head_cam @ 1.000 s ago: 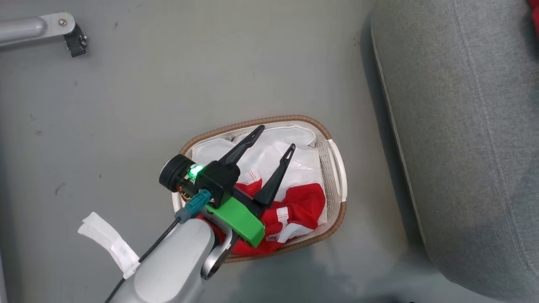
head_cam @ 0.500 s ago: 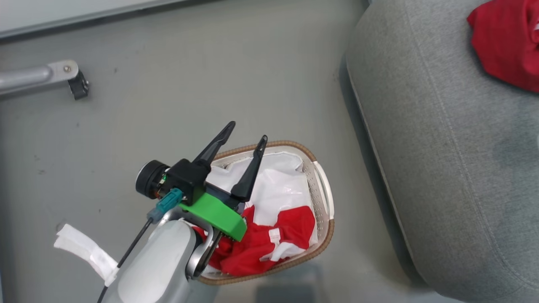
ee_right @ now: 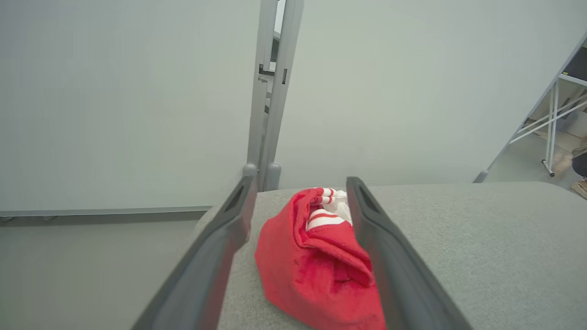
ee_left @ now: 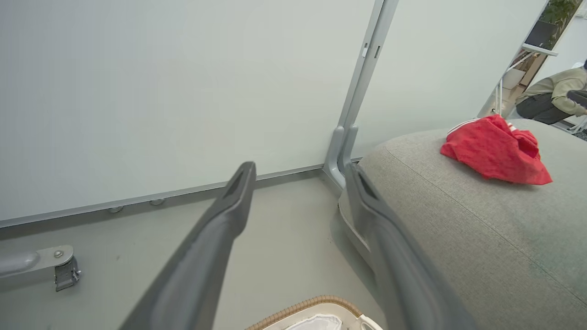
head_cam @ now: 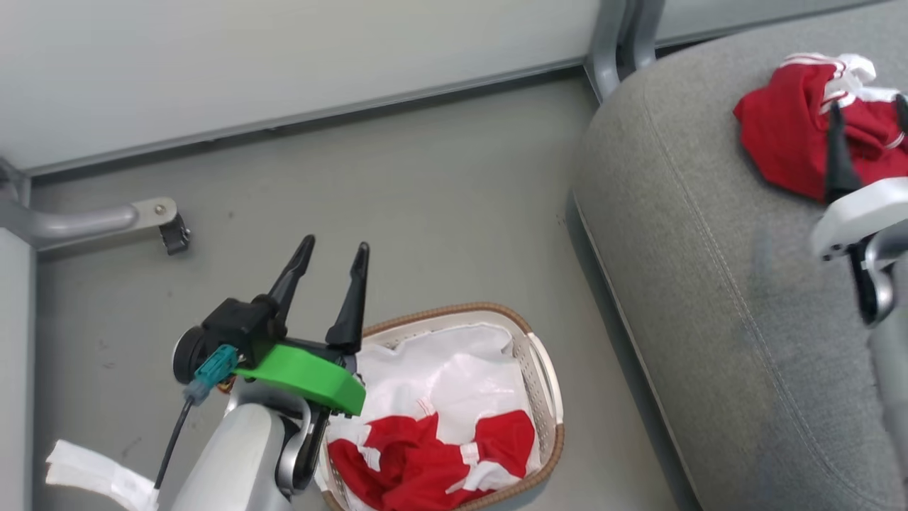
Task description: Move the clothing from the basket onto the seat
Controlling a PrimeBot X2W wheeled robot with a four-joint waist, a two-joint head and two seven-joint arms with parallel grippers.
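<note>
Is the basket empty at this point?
Not empty. One crumpled red garment lies in the basket on its white liner; the other red garment lies on the seat.

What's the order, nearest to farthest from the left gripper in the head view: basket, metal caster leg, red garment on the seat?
From the left gripper:
1. basket, close by on its lower right.
2. metal caster leg, off to its left.
3. red garment, far right, up on the seat.
</note>
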